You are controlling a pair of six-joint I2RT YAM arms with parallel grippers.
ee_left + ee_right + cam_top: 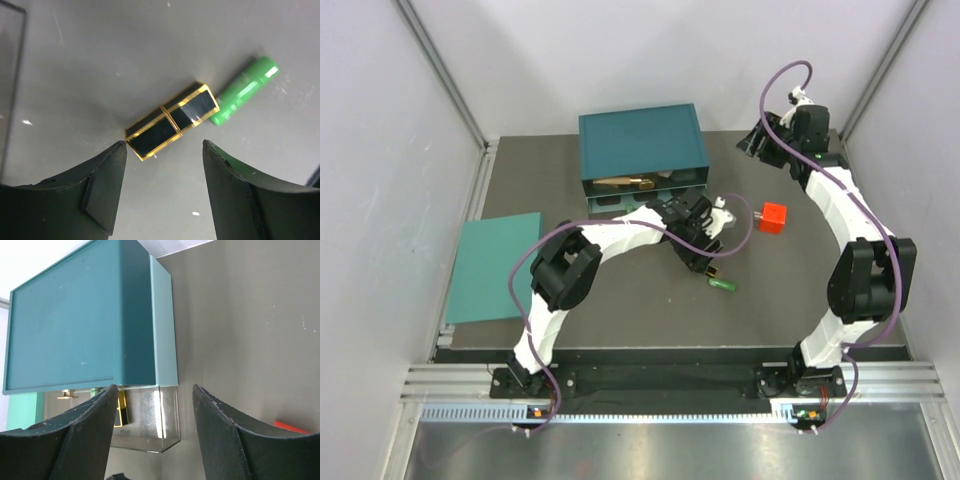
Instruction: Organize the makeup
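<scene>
The left tool [164, 145] hangs released, its fingers apart and gripping nothing, just short of a black-and-gold case [172, 121]. The case lies flat on the surface [100, 60] at the centre of the left wrist view. A green stick [243, 90] lies up and right of it, its near end touching or all but touching the case's upper-right end.

The case looks small, light and rigid, with glossy flat faces that could slip. I would take it across its two long sides near the middle seam, clear of the stick end. The stick is round and would likely roll if nudged.

The right tool [154, 387] is likewise parted and empty. It faces the teal box [75, 320] in the upper left of its view, above a clear drawer [150, 425] holding a gold-trimmed piece.
</scene>
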